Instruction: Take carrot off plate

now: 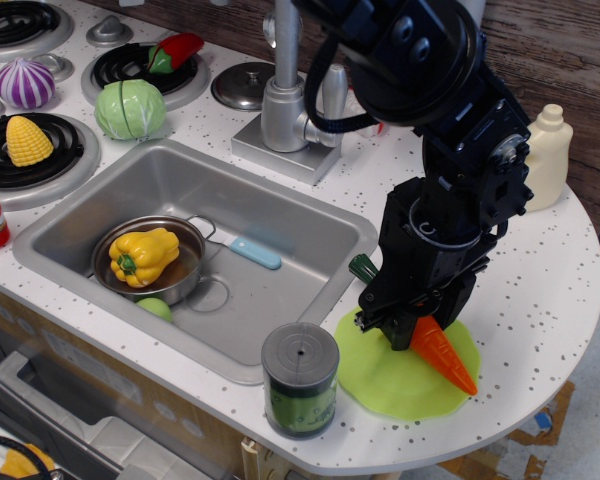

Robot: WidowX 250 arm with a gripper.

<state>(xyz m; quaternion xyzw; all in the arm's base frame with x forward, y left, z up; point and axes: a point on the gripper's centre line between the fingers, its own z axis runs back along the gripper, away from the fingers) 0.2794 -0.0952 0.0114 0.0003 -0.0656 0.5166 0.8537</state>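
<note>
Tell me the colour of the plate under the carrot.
Lime green: the plate shows best in the observation.image view, with the orange carrot over it.

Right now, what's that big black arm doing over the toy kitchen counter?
The arm's claw is down on an orange toy carrot lying on a lime-green plate at the counter's edge, beside a grey-lidded can. It seems to have closed around the carrot's stem end, with the orange tip sticking out toward the front. The carrot is still over the plate, so it hasn't been taken off yet. A yellow pepper sits in a pot in the sink.
</note>
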